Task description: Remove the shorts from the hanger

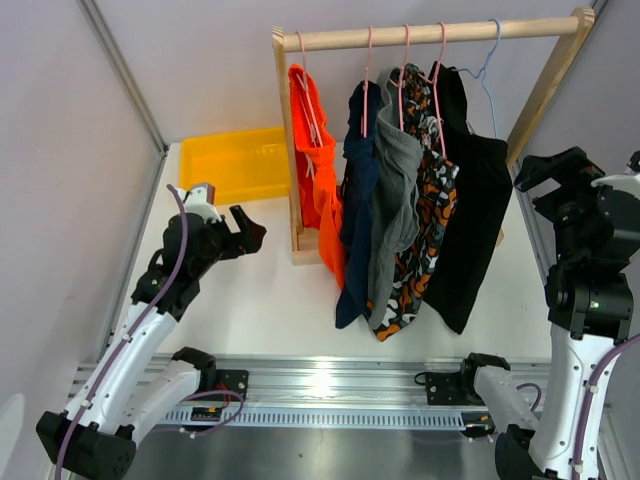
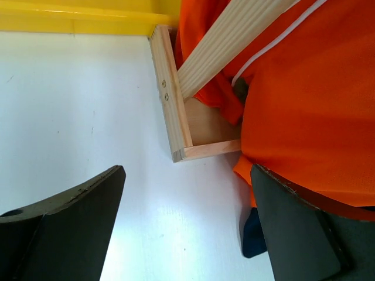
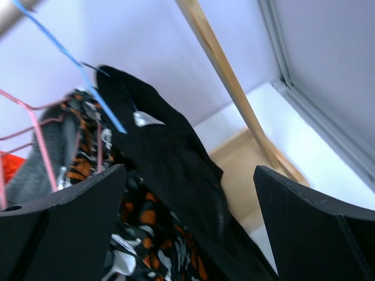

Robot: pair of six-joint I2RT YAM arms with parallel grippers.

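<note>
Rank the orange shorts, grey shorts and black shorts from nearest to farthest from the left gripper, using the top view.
1. orange shorts, hanging leftmost, closest to the left gripper.
2. grey shorts, hanging in the middle.
3. black shorts, hanging rightmost.

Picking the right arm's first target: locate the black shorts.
In the top view the black shorts hang at the right end of the wooden rail, on the blue hanger, beside the patterned shorts.
</note>
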